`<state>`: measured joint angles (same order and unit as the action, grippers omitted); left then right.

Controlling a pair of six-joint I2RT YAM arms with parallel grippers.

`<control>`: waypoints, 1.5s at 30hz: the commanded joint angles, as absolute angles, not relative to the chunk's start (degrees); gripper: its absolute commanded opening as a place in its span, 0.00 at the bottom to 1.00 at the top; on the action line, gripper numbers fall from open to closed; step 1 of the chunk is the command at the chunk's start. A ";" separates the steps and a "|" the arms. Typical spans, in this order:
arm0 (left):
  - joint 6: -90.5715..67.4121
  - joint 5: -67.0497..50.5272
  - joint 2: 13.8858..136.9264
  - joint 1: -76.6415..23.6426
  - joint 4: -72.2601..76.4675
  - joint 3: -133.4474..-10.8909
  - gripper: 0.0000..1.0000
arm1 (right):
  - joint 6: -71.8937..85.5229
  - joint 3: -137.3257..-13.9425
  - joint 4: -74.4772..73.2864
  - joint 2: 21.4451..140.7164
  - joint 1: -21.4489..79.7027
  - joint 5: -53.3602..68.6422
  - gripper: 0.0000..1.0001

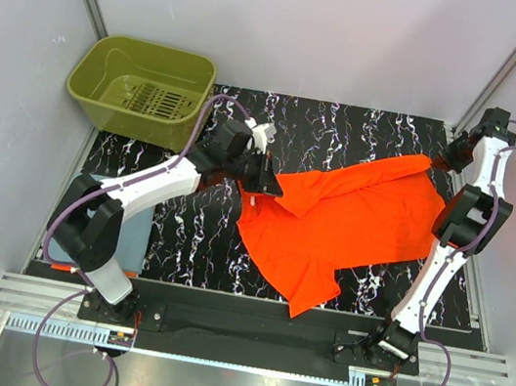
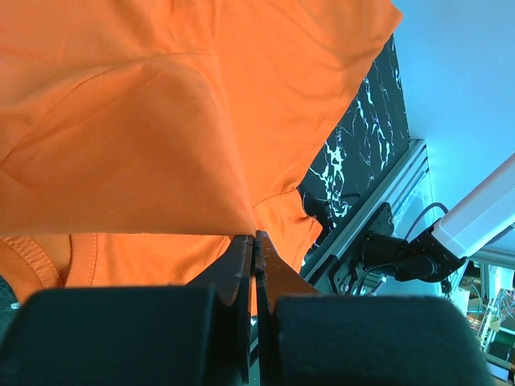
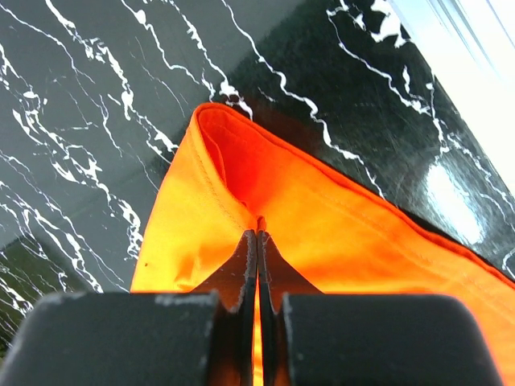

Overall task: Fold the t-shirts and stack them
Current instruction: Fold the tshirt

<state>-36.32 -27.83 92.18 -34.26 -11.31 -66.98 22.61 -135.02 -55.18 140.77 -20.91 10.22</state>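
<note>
Orange t-shirt (image 1: pixel 342 222): was spread across the middle and right of the black marble-patterned table (image 1: pixel 350 119). It was rumpled, with one sleeve trailing toward the near edge.
Left gripper (image 1: pixel 258 178): was at the shirt's left side. In the left wrist view its jaws were pressed together on a fold of orange cloth (image 2: pixel 161 121), with the collar band visible just beside them.
Right gripper (image 1: pixel 439 162): was at the shirt's far right corner. In the right wrist view it was clamped on a hemmed edge of the cloth (image 3: pixel 322 241), close above the table.
Blue-grey t-shirt (image 1: pixel 136 242): lay as a flat folded rectangle at the table's near left. The left arm partly covered it, and it sat apart from the orange shirt.
Olive-green basket (image 1: pixel 141 89): stood at the far left corner of the table with nothing visible inside it.
</note>
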 commanded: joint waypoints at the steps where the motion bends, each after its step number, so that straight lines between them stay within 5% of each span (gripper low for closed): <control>1: -36.91 -28.12 88.77 -33.84 -11.25 -66.45 0.00 | 21.36 -133.69 -56.07 135.97 -21.18 8.96 0.00; 45: -39.20 -35.07 96.41 -34.81 -8.70 -62.58 0.00 | 18.19 -132.89 -58.27 138.78 -23.20 4.48 0.02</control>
<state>-39.31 -32.45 96.01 -34.61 -10.90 -61.76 18.81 -131.17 -57.39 138.85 -22.68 6.42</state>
